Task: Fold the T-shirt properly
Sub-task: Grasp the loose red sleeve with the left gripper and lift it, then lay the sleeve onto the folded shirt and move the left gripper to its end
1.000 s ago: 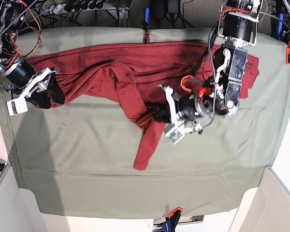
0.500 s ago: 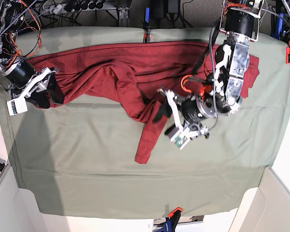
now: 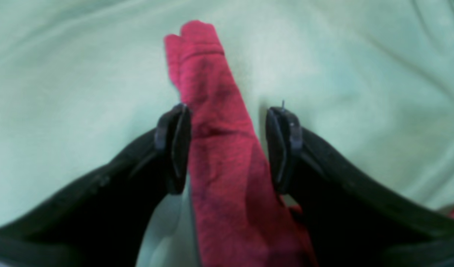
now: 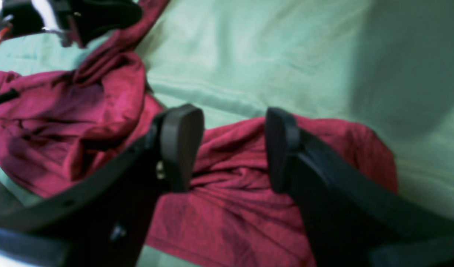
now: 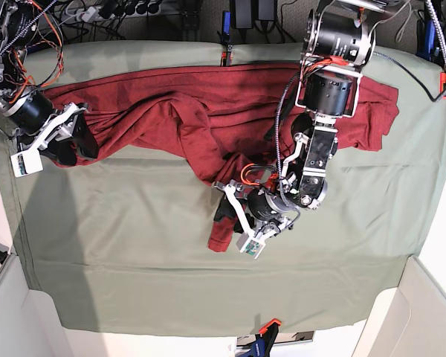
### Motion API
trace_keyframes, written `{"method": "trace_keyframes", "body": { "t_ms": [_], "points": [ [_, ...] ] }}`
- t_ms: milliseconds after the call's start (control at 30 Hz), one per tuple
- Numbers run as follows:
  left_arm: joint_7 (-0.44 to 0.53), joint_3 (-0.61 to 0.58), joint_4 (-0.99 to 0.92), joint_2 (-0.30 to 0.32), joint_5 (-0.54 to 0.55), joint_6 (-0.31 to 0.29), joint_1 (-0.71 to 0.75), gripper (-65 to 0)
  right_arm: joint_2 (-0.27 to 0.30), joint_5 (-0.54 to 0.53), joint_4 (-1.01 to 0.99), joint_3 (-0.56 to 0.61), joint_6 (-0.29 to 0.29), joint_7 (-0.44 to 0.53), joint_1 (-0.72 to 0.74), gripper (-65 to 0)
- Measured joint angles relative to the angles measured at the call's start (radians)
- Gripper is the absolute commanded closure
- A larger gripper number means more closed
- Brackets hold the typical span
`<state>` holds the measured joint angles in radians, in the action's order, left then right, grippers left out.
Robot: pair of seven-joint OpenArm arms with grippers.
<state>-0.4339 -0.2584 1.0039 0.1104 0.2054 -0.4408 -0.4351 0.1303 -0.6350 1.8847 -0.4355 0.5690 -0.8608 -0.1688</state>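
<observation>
Hidden: T-shirt [image 5: 171, 119] hem end covered by right gripper [image 4: 230, 148]
Jaws: left gripper [image 3: 227, 144] spread astride sleeve, ungripped – right parted over cloth
Changed: left gripper shifted down the sleeve – toward cuff

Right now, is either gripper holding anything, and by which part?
Nothing is held. The left gripper stands open astride the shirt's sleeve, near the cuff. The right gripper is open over the shirt's bunched end.
</observation>
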Motion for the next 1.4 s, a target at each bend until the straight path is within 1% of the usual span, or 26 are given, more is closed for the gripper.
{"method": "trace_keyframes", "body": {
  "t_ms": [67, 133, 267, 300, 333, 367, 400, 433, 467, 500, 667, 700, 800, 900, 967, 1067, 1200, 1300, 1400],
  "points": [
    [0.013, 0.0, -0.041, -0.014, -0.041, 0.033, -0.009, -34.8, 0.0, 0.0, 0.0, 0.0, 0.0, -0.005, 0.0, -30.8],
    [0.039, 0.0, -0.058, -0.023, -0.061, 0.037, -0.011, -34.8, 0.0, 0.0, 0.0, 0.0, 0.0, -0.005, 0.0, -30.8],
    [0.043, 0.001, -0.064, -0.028, -0.082, 0.045, -0.014, -34.3, 0.0, 0.0, 0.0, 0.0, 0.0, -0.005, 0.0, -30.8],
    [0.046, 0.001, -0.064, -0.028, -0.082, 0.054, -0.014, -31.7, 0.0, 0.0, 0.0, 0.0, 0.0, -0.005, 0.0, -30.8],
    [0.046, 0.001, -0.064, -0.028, -0.086, 0.068, -0.014, -25.3, 0.0, 0.0, 0.0, 0.0, 0.0, -0.005, 0.0, -30.8],
    [0.051, 0.001, -0.064, -0.028, -0.116, 0.077, -0.014, -17.0, 0.0, 0.0, 0.0, 0.0, 0.0, -0.005, 0.0, -30.8],
    [0.051, 0.001, -0.064, -0.028, -0.13, 0.078, -0.014, -10.0, 0.0, 0.0, 0.0, 0.0, 0.0, -0.008, 0.0, -30.8],
    [0.054, 0.001, -0.064, -0.028, -0.146, 0.079, -0.014, -4.8, 0.0, 0.0, 0.0, 0.0, 0.0, -0.008, 0.0, -30.8],
    [0.055, 0.001, -0.064, -0.028, -0.143, 0.082, -0.014, -1.1, 0.0, 0.0, 0.0, 0.0, 0.0, -0.008, 0.0, -30.8],
    [0.054, 0.001, -0.064, -0.028, -0.145, 0.082, -0.014, 0.0, 0.0, 0.0, 0.0, 0.0, 0.0, -0.008, 0.0, -30.8],
    [0.03, 0.001, -0.063, -0.028, -0.144, 0.082, -0.017, 0.0, 0.0, 0.0, 0.0, 0.0, 0.0, -0.008, 0.0, -30.8],
    [0.013, 0.001, -0.053, -0.027, -0.145, 0.083, -0.017, 0.0, 0.0, 0.0, 0.0, 0.0, 0.0, -0.008, 0.0, -30.8],
    [-0.085, 0.007, 0.026, -0.019, -0.15, 0.085, -0.009, 0.0, -0.001, 0.001, 0.0, 0.0, 0.0, -0.008, 0.0, -30.8],
    [-0.177, 0.021, 0.174, 0.026, -0.11, 0.093, 0.009, 0.0, -0.001, 0.002, 0.0, 0.0, 0.0, -0.008, 0.0, -30.8],
    [-0.199, 0.024, 0.295, 0.064, -0.079, 0.091, 0.033, 0.0, -0.001, 0.001, 0.0, 0.0, 0.0, -0.009, 0.0, -30.8],
    [-0.234, 0.023, 0.449, 0.121, -0.054, 0.09, 0.11, 0.0, -0.001, 0.002, 0.0, 0.0, 0.0, -0.008, 0.0, -30.8],
    [-0.293, 0.023, 0.625, 0.185, -0.057, 0.084, 0.259, 0.0, -0.001, 0.003, 0.0, 0.0, 0.0, -0.008, -0.001, -30.8],
    [-0.314, 0.068, 0.782, 0.206, -0.052, 0.084, 0.346, 0.0, -0.004, 0.002, 0.0, 0.0, 0.0, -0.002, 0.0, -30.8],
    [-0.318, 0.156, 0.898, 0.214, -0.051, 0.084, 0.454, 0.0, -0.003, 0.004, 0.0, 0.001, 0.0, 0.003, -0.001, -30.8]
  ]
}}
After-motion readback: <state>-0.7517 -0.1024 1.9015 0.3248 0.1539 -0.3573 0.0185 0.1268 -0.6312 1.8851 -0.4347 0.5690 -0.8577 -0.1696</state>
